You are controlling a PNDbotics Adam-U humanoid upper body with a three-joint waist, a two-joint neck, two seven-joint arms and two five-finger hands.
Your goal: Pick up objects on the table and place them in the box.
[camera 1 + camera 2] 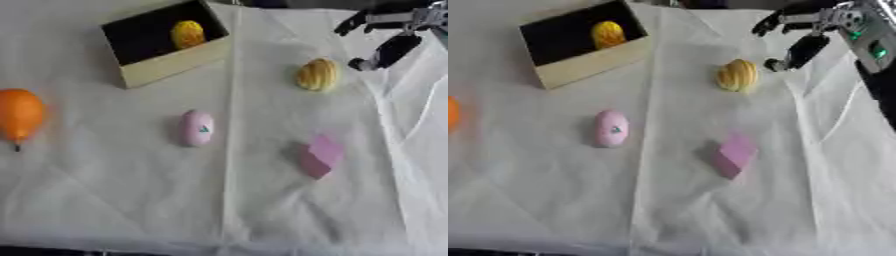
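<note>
Black right hand (802,37) hovers at upper right, fingers spread, holding nothing, near croissant (738,75). Box (171,62) already holds one yellow fruit (187,34). Pink oval (197,128), pink block (321,155), orange fruit (19,115) lie on white-clothed counter (131,200).

A white cloth (122,200) was spread across the whole work surface, reaching from the left side to the right and from the far edge almost to the near one. It was marked by a long straight crease (229,165) running from far to near a little right of the middle, by a second slanting fold (391,145) on the right side, and by fainter diagonal wrinkles (79,180) on the near left. A narrow dark strip (52,251) was seen beyond the cloth's near edge.
</note>
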